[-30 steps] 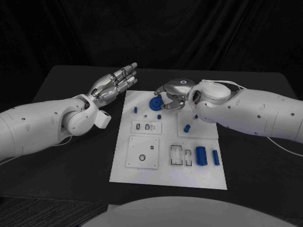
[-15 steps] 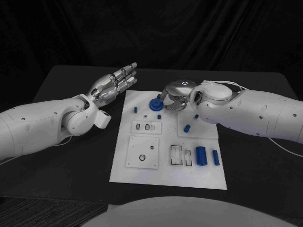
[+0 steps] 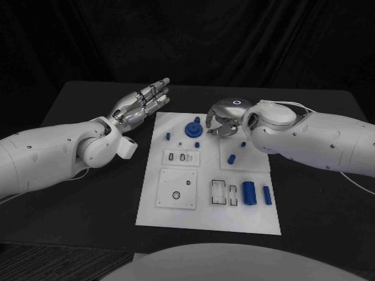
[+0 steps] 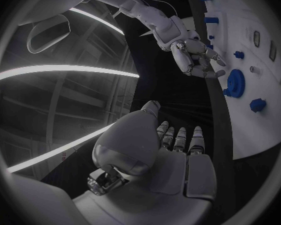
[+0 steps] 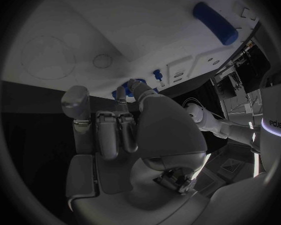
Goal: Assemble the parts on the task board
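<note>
The left arm reaches in from the left, its left hand [image 3: 142,104] raised at the far left, palm sideways, fingers [image 3: 158,89] straight, together and empty. The right arm comes from the right, bent inward; the right hand [image 3: 224,117] hangs fingers down, loosely curled, holding nothing.

The right hand [image 3: 224,120] hangs over the far end of the task board [image 3: 208,219], covering the board surface under its palm; its fingertips curl down in plain sight in the head view; the gear [image 3: 193,127] is half lost behind the fingers in the right wrist view; the small slots and marks on the board are too small to read.
</note>
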{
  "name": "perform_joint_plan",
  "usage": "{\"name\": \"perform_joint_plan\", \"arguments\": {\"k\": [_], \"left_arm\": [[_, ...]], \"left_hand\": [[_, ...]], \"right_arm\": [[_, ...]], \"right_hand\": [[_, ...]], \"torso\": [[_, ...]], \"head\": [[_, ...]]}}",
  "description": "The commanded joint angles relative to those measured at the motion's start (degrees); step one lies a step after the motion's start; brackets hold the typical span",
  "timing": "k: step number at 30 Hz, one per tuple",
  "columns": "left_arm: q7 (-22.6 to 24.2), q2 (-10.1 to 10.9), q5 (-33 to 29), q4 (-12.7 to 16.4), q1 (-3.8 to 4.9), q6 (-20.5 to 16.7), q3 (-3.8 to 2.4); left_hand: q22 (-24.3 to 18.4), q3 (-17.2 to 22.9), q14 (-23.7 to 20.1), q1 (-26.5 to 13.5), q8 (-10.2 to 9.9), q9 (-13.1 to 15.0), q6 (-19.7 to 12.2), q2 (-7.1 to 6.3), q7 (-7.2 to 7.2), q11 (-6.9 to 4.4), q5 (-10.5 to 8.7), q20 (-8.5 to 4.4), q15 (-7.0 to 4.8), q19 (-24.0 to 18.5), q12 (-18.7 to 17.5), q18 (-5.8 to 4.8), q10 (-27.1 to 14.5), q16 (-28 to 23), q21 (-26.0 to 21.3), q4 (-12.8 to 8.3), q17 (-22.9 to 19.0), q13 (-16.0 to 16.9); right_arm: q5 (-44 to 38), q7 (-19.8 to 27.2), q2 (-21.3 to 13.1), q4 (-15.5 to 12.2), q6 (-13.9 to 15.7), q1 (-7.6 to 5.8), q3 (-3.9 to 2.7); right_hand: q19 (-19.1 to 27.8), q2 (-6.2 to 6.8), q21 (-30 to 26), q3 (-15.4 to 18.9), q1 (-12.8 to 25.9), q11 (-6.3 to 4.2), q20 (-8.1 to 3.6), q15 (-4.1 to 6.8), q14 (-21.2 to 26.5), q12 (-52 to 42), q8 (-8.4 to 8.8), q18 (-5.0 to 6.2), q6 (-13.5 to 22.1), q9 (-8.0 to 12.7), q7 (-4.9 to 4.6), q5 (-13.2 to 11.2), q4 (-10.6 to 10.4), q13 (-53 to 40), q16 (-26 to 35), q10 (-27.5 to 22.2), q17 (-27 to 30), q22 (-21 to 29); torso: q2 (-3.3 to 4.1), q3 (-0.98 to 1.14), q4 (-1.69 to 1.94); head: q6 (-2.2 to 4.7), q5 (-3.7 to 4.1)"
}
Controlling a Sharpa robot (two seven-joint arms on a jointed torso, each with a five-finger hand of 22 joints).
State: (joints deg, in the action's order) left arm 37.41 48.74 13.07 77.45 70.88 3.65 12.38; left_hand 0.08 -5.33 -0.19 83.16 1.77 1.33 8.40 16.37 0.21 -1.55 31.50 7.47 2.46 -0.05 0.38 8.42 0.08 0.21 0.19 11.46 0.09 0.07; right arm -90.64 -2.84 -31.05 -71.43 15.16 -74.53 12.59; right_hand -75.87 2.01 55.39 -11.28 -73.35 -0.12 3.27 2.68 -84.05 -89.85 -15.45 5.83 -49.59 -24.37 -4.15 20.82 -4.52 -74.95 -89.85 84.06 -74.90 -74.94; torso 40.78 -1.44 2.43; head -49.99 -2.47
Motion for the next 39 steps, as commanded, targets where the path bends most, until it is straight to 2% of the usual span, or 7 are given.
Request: {"name": "perform_joint_plan", "arguments": {"k": [1, 5, 7, 10, 15, 22, 39], "left_arm": [[0.6, 0.1, 0.0, 0.0, -0.12, 0.5, -0.05], [0.7, 0.3, 0.0, -0.1, -0.32, 0.2, -0.05], [0.9, 0.4, 0.0, -0.1, -0.55, -0.1, -0.04], [1.1, 0.5, 0.0, 0.0, -0.90, -0.3, -0.04], [1.3, 0.5, 0.0, 0.1, -1.37, -0.5, -0.04], [1.3, 0.6, 0.0, 0.2, -2.04, -0.3, -0.04], [1.7, 0.6, 0.0, 0.0, -3.35, 0.0, -0.05]], "left_hand": [[-0.1, 0.2, 0.2, 0.3, -0.1, 0.0, -0.2, -0.03, 0.36, 0.35, 0.23, 0.32, 0.37, 0.0, -0.4, 0.57, -0.1, -0.2, -0.2, 0.0, -0.1, -0.1], [-0.1, 0.3, 0.2, 0.3, -0.1, 0.0, -0.1, -0.02, 0.38, 0.37, 0.24, 0.33, 0.39, 0.0, -0.4, 0.57, -0.1, -0.2, -0.2, 0.0, -0.1, -0.1], [-0.1, 0.3, 0.2, 0.3, -0.1, 0.1, 0.0, -0.04, 0.38, 0.36, 0.25, 0.33, 0.39, 0.0, -0.4, 0.57, -0.1, -0.2, -0.2, 0.0, -0.1, -0.1], [-0.1, 0.5, 0.2, 0.2, -0.1, 0.1, 0.1, -0.25, 0.32, 0.16, 0.26, 0.36, 0.44, 0.0, -0.4, 0.56, -0.1, -0.2, -0.2, -0.2, -0.1, -0.1], [-0.1, 0.5, 0.2, 0.2, -0.1, 0.1, 0.1, -0.37, 0.30, 0.14, 0.25, 0.39, 0.46, 0.0, -0.4, 0.56, -0.1, -0.2, -0.2, -0.2, -0.1, -0.1], [-0.1, 0.5, 0.2, 0.2, -0.1, 0.1, 0.1, -0.42, 0.29, 0.14, 0.25, 0.42, 0.48, 0.0, -0.4, 0.57, -0.1, -0.2, -0.2, -0.3, -0.1, -0.1], [-0.1, 0.6, 0.2, 0.1, -0.1, 0.1, 0.0, -0.44, 0.29, 0.17, 0.27, 0.51, 0.54, 0.0, -0.4, 0.58, -0.1, -0.2, -0.2, -0.4, -0.1, -0.1]], "right_arm": [[-0.2, -2.0, -1.7, -1.6, 3.6, -0.73, -0.04], [0.2, -3.5, -5.4, -5.5, 2.7, -2.89, -0.04], [0.3, -4.7, -9.0, -9.1, 1.0, -4.80, -0.03], [0.4, -6.1, -13.1, -12.9, -1.2, -6.54, 0.01], [0.4, -6.3, -20.5, -18.1, -2.1, -7.74, 0.58], [0.5, -3.6, -27.5, -20.7, 1.3, -6.28, 1.29], [1.1, -2.1, -28.2, -16.1, 3.3, -2.03, 1.54]], "right_hand": [[0.0, -0.32, -0.9, 0.0, 0.4, -0.03, 0.22, 0.26, -5.9, -0.2, 3.10, 0.43, 4.9, -0.3, -0.27, -1.4, -0.8, -15.1, -0.2, 5.9, -15.1, -6.8], [0.4, 0.39, -2.6, -0.2, 0.5, -0.11, 0.25, 0.32, -5.9, -0.2, 6.77, 0.72, 7.1, 2.4, -0.21, -3.3, -1.9, -15.1, -0.2, 5.9, -15.1, -6.4], [-0.4, 0.73, -3.5, -0.2, 0.5, -1.50, -0.93, 1.79, -5.9, 1.5, 8.56, 0.89, 4.7, 5.6, 1.37, -5.1, -3.5, -13.7, -0.2, 4.5, -15.1, -6.2], [-1.9, 1.25, -3.1, 0.5, 0.9, -2.80, -2.04, 2.96, -5.9, 3.1, 9.14, 0.57, 2.3, 7.3, 2.51, -7.3, -4.6, -12.4, -0.2, 4.0, -15.1, -6.2], [-1.9, 1.08, -9.2, 2.7, 1.7, -2.60, -2.08, 2.86, -3.7, 16.0, 10.97, 1.19, 1.3, 10.5, 2.42, -11.0, -6.7, -2.8, 10.0, 0.8, -7.7, -4.3], [-1.5, 0.84, -17.4, 3.6, 0.1, -3.14, -2.21, 2.91, -2.0, 36.1, 11.68, 2.05, 4.7, 13.8, 2.68, -10.1, -7.6, 11.1, 25.8, -1.6, 4.7, -1.6], [-4.1, 0.75, -11.2, 4.0, -0.8, -3.17, -2.31, 3.04, -3.4, 25.6, 11.06, 0.98, 4.0, 14.9, 2.47, -9.2, -7.5, 3.9, 26.2, 2.7, 6.7, -3.6]], "torso": [[-0.45, -0.11, -0.20], [-0.93, -0.18, -0.48], [-1.22, -0.20, -0.45], [-1.53, -0.29, -0.61], [-2.02, -0.45, -0.77], [-2.27, -0.30, -1.21], [-2.46, -0.11, -1.26]], "head": [[-0.01, -0.12], [-0.01, -0.28], [-0.01, -0.17], [-0.01, 0.18], [-0.01, 0.53], [-0.01, 0.28], [-0.01, 0.93]]}}
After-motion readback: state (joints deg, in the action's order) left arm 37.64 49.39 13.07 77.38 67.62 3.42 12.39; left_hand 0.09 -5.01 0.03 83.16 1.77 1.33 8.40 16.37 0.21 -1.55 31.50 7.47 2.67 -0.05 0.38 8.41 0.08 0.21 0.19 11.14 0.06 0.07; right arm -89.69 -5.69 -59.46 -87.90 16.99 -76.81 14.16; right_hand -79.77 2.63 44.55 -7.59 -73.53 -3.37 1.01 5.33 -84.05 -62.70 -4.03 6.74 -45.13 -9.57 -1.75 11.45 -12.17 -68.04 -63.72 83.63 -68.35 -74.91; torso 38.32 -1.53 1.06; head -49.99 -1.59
